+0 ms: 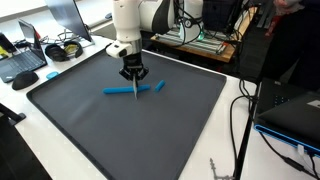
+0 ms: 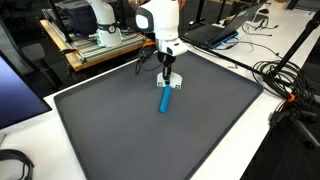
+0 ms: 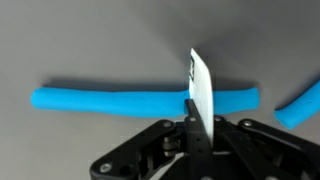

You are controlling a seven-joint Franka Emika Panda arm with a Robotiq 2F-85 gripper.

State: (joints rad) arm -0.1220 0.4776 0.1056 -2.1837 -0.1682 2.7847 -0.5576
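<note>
Jaws, closed, hang over the long blue stick (image 3: 110,99) on the bench (image 1: 190,130); a short blue piece (image 3: 300,102) lies at 3 o'clock. Centring squarely over the stick seems wise.

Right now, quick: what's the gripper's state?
Gripper: shut on a white strip, right by the blue stick.

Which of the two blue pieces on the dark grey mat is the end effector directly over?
The long straight blue stick, lying right under the end effector; the short blue piece lies apart, past the stick's end.
</note>
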